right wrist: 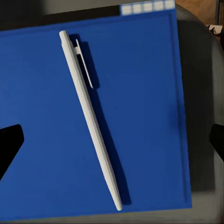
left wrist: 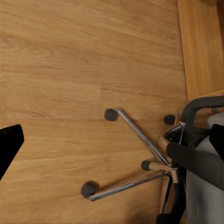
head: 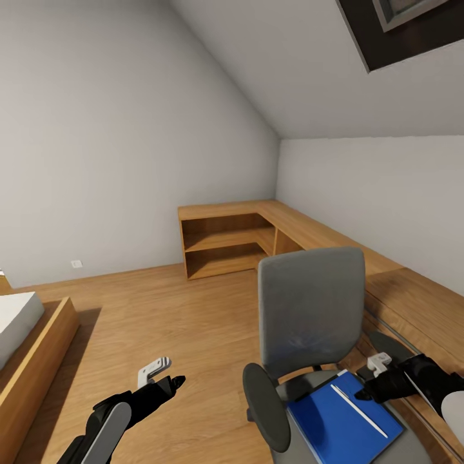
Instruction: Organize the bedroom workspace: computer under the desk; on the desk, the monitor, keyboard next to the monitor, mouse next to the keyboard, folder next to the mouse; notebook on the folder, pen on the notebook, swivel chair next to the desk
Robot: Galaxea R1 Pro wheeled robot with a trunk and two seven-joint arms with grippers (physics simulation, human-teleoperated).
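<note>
- Beyond the swivel chair (head: 312, 309), a low light-wood cabinet (head: 225, 241) ran along the wall and round the corner, under the sloped ceiling with its skylight (head: 403, 26).
- A wooden bed frame (head: 38, 351) stood well apart from the chair, across the plank floor (head: 161, 309).
- On the chair's seat lay the blue folder (head: 341, 419), with a white pen (head: 358, 410) lying on top of it.
- Black armrests flanked the folder.
- The right gripper (head: 370, 390) hung just above the folder, jaws spread wide, holding nothing.
- The left gripper (head: 169, 380) hovered over the floor beside the chair, open and empty.
- The left wrist view showed the chair's chrome star base (left wrist: 140, 163) and castors; the right wrist view gave the pen's clip and the folder's thin edge.
</note>
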